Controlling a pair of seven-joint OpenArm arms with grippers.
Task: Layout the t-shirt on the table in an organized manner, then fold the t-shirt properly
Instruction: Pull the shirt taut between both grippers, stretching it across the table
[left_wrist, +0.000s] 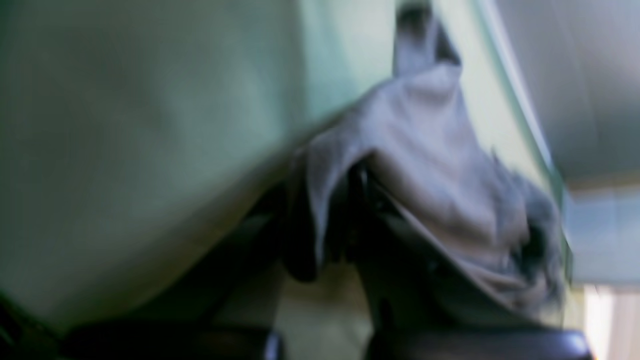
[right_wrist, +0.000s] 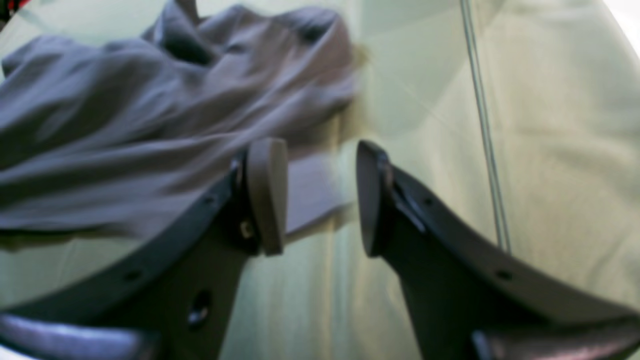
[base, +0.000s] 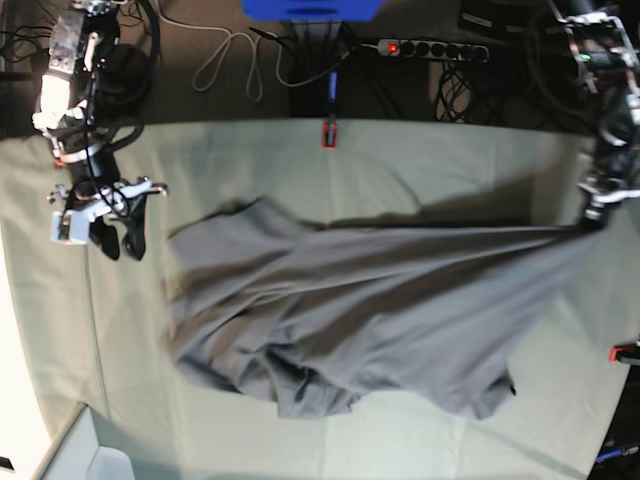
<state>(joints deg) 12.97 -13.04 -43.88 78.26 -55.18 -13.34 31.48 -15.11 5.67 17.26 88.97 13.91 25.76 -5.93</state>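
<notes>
The grey t-shirt (base: 380, 310) lies spread and rumpled across the middle of the table (base: 250, 160), with one end stretched taut toward the right edge. There my left gripper (base: 597, 215) is shut on that end. The left wrist view is blurred and shows grey t-shirt (left_wrist: 430, 150) draped over the dark left gripper (left_wrist: 350, 225). My right gripper (base: 120, 243) hangs open at the left, just short of the shirt's edge. In the right wrist view the right gripper (right_wrist: 320, 200) holds nothing, and the t-shirt (right_wrist: 150, 125) lies behind one of its fingers (right_wrist: 267, 195) on the table (right_wrist: 550, 150).
A red-black clamp (base: 328, 133) sits on the table's far edge and another clamp (base: 625, 352) on the right edge. A power strip (base: 430, 48) and cables lie beyond the table. A white box (base: 90, 460) is at the bottom left corner.
</notes>
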